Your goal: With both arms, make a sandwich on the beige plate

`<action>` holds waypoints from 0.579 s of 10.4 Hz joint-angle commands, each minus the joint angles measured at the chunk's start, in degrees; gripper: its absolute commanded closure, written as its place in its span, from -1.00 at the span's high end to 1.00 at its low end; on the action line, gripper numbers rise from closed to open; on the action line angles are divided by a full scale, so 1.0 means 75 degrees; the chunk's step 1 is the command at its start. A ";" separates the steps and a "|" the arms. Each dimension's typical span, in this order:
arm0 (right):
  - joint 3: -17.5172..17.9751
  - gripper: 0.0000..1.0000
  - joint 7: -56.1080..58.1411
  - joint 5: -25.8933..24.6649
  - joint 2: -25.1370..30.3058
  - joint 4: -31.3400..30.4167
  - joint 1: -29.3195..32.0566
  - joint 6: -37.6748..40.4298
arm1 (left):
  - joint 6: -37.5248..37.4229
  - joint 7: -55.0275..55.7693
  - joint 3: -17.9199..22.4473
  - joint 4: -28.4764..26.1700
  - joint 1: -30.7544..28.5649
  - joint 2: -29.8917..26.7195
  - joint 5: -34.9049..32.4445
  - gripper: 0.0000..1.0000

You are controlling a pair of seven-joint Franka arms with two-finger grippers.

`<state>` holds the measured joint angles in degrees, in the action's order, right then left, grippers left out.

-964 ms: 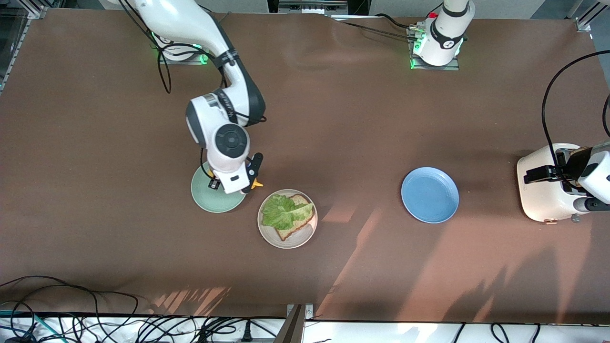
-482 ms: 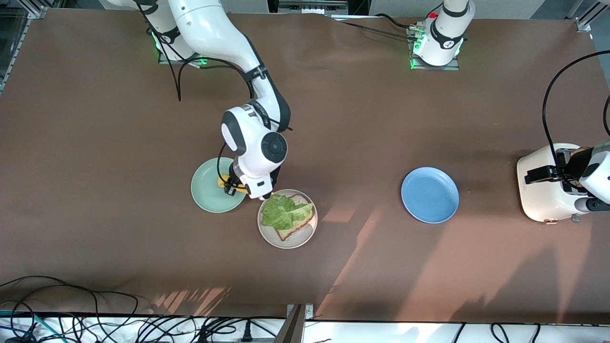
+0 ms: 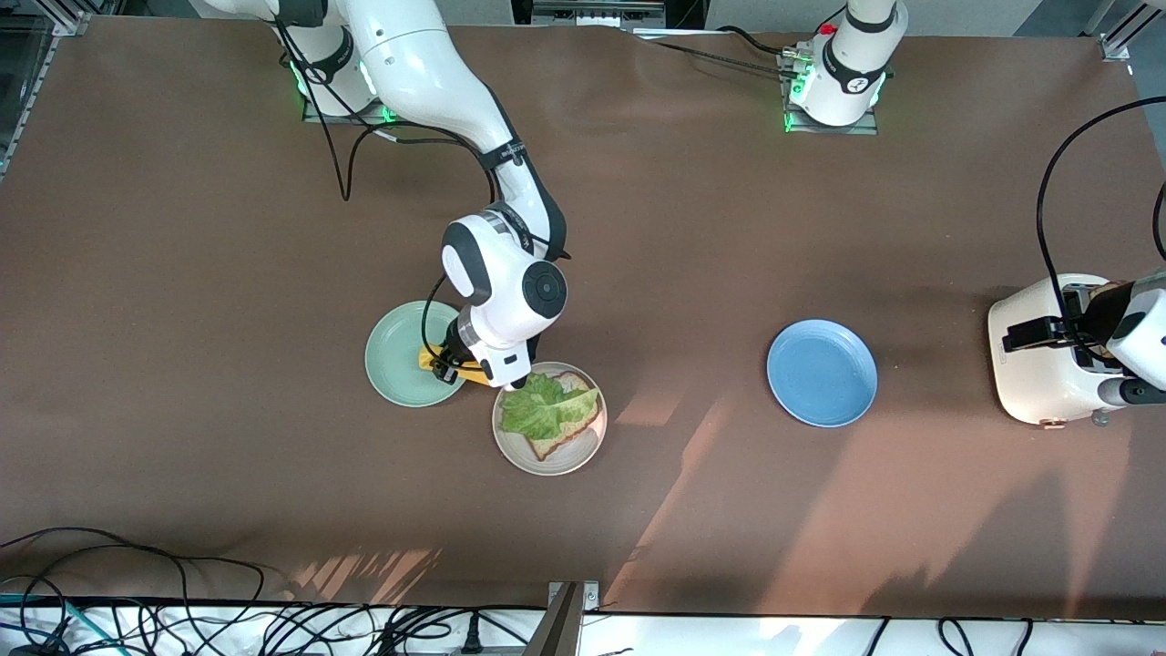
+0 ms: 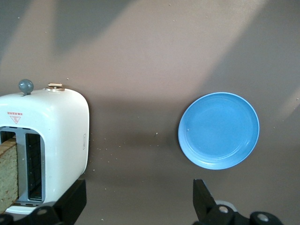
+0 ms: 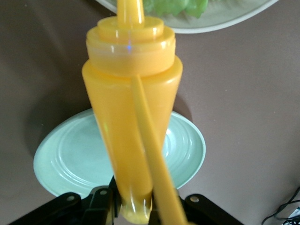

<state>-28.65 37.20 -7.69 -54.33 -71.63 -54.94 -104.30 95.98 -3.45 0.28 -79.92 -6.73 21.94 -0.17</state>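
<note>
The beige plate (image 3: 511,448) holds one slice of brown bread (image 3: 560,437) with a green lettuce leaf (image 3: 545,405) on it. My right gripper (image 3: 455,364) is shut on a yellow squeeze bottle (image 5: 131,117) over the gap between the mint-green plate (image 3: 393,351) and the beige plate. The bottle's nozzle points at the beige plate (image 5: 220,14) and the lettuce (image 5: 176,5). My left gripper (image 4: 139,187) hangs open and waits above the table between the white toaster (image 4: 56,136) and the blue plate (image 4: 218,130). Another bread slice (image 4: 7,176) stands in a toaster slot.
The blue plate (image 3: 822,372) lies bare toward the left arm's end of the table. The toaster (image 3: 1038,364) stands at that end, under the left gripper (image 3: 1048,330). Cables run along the table edge nearest the front camera.
The right arm has carried the yellow bottle from over the mint-green plate toward the beige plate's rim. The left arm has not moved.
</note>
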 commanded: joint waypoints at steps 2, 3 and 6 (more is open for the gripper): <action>-0.0001 -1.00 0.0020 -0.0146 0.0128 0.0235 0.0094 0.0220 | 0.0046 -0.0138 0.0045 -0.0031 0.0042 -0.0055 0.0116 1.00; 0.0197 -1.00 0.0078 -0.0146 0.0420 0.0130 0.0304 0.0231 | 0.0034 -0.0126 0.0045 -0.0031 0.0042 -0.0055 0.0128 1.00; 0.1635 -1.00 0.0884 -0.0053 0.1883 -0.0724 0.2033 0.0056 | 0.0046 -0.0173 0.0045 -0.0008 -0.0004 -0.0055 0.0116 1.00</action>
<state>-22.91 40.12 -7.69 -48.08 -71.83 -46.83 -103.87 95.99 -3.45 0.25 -79.92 -6.68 21.94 -0.17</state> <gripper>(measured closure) 0.718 0.000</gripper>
